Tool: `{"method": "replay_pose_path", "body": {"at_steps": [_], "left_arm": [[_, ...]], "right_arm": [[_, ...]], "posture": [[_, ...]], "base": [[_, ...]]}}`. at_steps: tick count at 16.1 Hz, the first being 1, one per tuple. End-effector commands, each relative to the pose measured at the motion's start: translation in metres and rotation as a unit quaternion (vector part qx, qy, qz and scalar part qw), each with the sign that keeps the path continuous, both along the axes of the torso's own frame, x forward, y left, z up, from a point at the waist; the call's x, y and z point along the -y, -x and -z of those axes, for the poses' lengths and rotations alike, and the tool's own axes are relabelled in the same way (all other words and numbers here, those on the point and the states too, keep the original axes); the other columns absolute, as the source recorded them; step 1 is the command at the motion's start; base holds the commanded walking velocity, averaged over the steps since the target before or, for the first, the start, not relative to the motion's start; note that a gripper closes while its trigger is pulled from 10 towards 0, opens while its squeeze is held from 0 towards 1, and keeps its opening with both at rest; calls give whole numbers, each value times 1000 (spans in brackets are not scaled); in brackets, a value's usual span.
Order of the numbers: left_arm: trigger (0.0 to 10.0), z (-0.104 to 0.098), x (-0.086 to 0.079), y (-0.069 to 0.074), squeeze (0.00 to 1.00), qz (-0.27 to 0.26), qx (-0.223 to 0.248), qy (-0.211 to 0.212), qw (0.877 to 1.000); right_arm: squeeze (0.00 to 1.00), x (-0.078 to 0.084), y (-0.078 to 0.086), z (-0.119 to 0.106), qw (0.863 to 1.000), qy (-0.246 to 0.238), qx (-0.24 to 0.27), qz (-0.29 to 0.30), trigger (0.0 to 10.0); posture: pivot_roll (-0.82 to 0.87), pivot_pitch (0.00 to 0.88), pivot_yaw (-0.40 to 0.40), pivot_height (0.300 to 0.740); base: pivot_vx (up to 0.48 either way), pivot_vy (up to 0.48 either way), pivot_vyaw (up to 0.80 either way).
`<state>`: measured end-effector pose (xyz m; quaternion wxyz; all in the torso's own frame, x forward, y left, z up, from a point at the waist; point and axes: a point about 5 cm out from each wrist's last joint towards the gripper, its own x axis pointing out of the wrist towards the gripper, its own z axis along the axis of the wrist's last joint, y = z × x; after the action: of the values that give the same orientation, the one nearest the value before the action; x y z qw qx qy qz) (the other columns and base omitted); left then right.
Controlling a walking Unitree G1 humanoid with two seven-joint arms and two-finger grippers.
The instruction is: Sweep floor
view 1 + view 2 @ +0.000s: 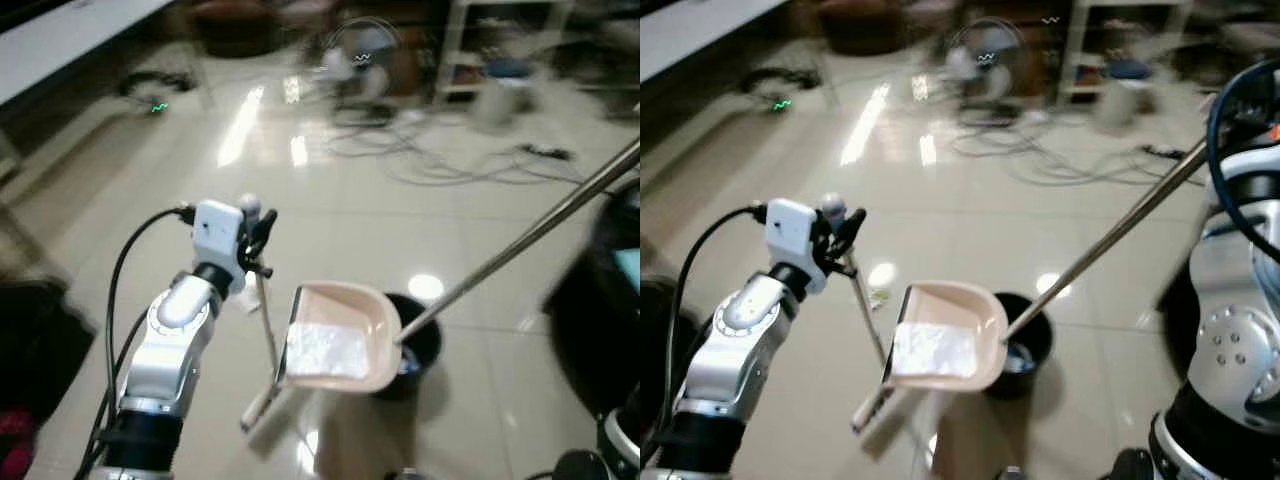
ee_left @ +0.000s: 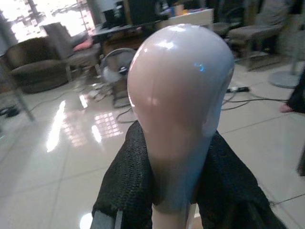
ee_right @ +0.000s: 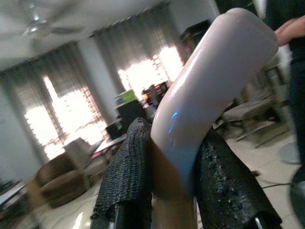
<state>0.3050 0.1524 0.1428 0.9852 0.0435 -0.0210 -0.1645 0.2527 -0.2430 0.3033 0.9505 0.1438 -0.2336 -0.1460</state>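
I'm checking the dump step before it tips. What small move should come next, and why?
Probably tilt the dustpan a little further toward the black bin: white debris lies in the pan, whose edge sits beside the bin's rim. The right gripper clamps the pan's handle; the left gripper clamps the broom handle.

Standing fan [image 1: 362, 60] at far end of room, blurred. Loose cables [image 1: 440, 160] spread over glossy tiled floor [image 1: 330, 230] in front of it. White shelving unit [image 1: 500, 45] to its right. Brown armchair [image 2: 28, 62] by bright curtained windows [image 3: 71, 114]. Small black bin [image 1: 1025, 350] on tiles.
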Motion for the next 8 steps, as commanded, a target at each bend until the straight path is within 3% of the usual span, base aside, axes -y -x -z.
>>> {"method": "replay_pose_path", "body": {"at_steps": [1,7,8], "left_arm": [[10000,-10,1,-3,0,3,25,3,1000],[10000,-8,0,-4,0,-6,22,-1,1000],[10000,-5,-2,-3,0,-14,19,-8,1000]], "right_arm": [[0,-1,7,-8,1000,4,24,3,10000],[0,-1,6,-8,1000,8,20,1,10000],[0,-2,5,-7,1000,8,19,-1,10000]], "posture": [[-163,21,76,740],[-160,27,65,740],[-157,29,61,740]], "base": [[386,0,0],[380,0,0],[0,0,0]]}}
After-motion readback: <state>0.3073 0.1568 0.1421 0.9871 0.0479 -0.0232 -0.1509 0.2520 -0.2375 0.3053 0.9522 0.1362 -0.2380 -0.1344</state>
